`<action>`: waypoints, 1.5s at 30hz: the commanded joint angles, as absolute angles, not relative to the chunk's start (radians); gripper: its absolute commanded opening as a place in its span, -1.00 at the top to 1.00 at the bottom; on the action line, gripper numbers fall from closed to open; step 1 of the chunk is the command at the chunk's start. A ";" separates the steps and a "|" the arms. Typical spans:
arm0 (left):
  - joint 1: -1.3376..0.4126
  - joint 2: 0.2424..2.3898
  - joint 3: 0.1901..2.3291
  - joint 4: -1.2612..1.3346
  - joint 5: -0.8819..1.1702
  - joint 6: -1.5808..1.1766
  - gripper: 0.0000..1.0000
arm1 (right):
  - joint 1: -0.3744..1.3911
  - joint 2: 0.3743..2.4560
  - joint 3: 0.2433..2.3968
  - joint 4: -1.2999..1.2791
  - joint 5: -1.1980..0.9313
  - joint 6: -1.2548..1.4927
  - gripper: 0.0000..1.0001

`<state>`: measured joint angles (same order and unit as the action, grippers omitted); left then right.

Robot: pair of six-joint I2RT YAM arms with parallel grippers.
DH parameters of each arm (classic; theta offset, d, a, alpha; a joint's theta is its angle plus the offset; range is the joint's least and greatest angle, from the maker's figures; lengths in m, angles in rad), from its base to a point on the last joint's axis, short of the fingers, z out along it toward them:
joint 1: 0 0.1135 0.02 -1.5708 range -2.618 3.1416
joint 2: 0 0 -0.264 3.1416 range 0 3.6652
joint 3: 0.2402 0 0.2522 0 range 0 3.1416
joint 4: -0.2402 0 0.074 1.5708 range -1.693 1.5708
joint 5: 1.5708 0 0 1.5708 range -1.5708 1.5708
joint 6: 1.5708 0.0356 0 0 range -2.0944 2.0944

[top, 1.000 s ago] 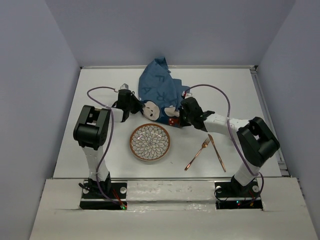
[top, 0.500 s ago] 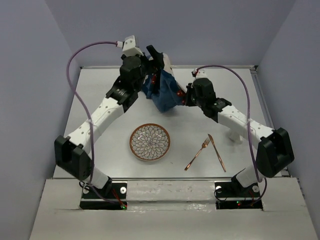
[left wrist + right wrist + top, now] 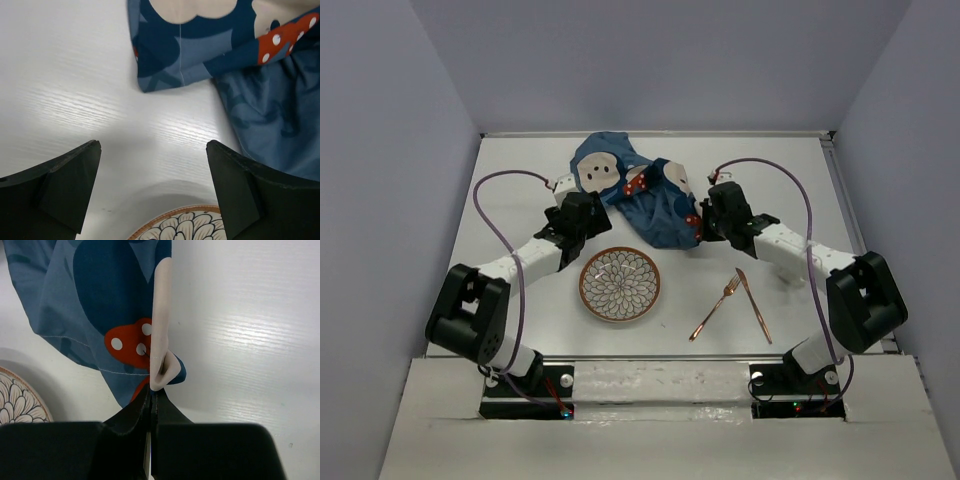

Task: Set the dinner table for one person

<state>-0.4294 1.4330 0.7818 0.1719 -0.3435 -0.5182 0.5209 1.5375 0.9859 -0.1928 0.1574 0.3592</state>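
The dark blue cloth mat [image 3: 645,200] lies rumpled on the white dinner table [image 3: 510,175], behind the patterned plate [image 3: 620,284]. My left gripper [image 3: 580,214] hovers open between the plate's far rim [image 3: 185,227] and the near edge of the mat [image 3: 200,45], with only bare table between its fingers. My right gripper [image 3: 705,222] is shut on a folded corner of the mat [image 3: 100,300], and the pale and red-dotted fabric bunches right at its tips [image 3: 151,390]. The plate's edge [image 3: 15,400] shows at the lower left of the right wrist view.
A copper fork [image 3: 716,308] and knife [image 3: 754,305] lie side by side right of the plate, close to the right arm. Low walls border the table at the back and sides.
Both arms lifted the mat and brought it back down. The left gripper opened and let go, then drew back toward the plate. The mat now lies more spread out.
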 commanded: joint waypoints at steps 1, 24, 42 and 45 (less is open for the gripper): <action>-0.434 1.482 0.801 0.290 -0.209 -0.601 -0.90 | 0.511 1.506 0.997 -0.152 0.169 0.365 1.00; -0.348 1.675 0.696 0.607 -0.262 -1.414 -0.89 | 0.511 1.445 0.858 -0.071 0.133 0.368 1.00; -0.265 1.825 0.785 0.644 -0.276 -1.493 0.07 | 0.511 1.434 0.854 -0.046 0.114 0.364 1.00; -0.249 1.825 0.790 0.661 -0.279 -1.459 0.27 | 0.511 1.433 0.856 -0.046 0.113 0.364 1.00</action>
<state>-0.2729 1.8263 0.7506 0.6033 -0.2508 -1.4876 0.5117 1.4532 0.8497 -0.0975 0.1154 0.3706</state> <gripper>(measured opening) 0.412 0.022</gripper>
